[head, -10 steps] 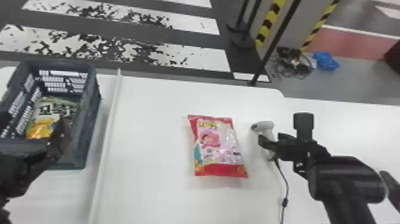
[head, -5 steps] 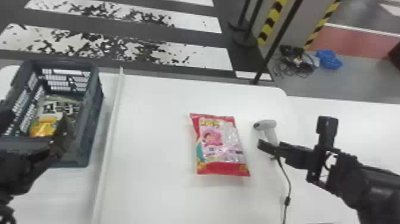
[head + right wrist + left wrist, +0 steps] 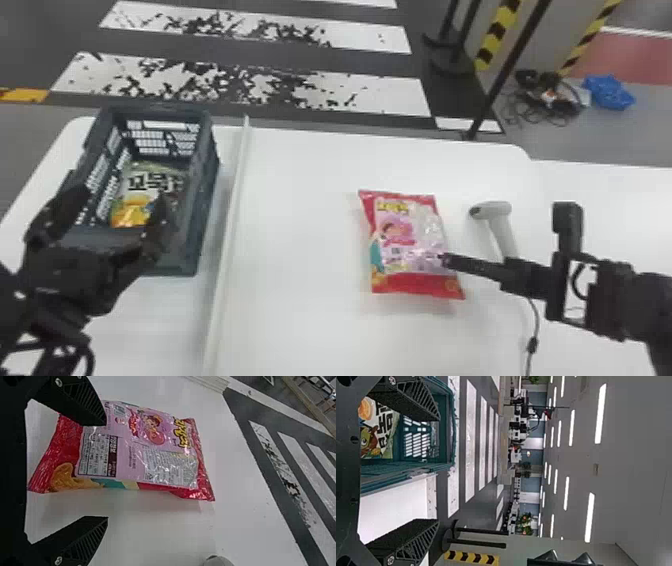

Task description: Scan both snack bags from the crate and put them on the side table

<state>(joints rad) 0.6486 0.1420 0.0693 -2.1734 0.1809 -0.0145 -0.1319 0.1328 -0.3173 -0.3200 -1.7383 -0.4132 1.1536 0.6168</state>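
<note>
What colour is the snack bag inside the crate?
White, green and orange, best seen in the left wrist view.

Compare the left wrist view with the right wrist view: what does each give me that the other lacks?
Left wrist view: the crate with a snack bag inside, and ceiling lights.
Right wrist view: the red-and-pink bag lying on the table, and part of the scanner.
Both: white tabletop, striped floor, and open fingers, left gripper and right gripper respectively.
</note>
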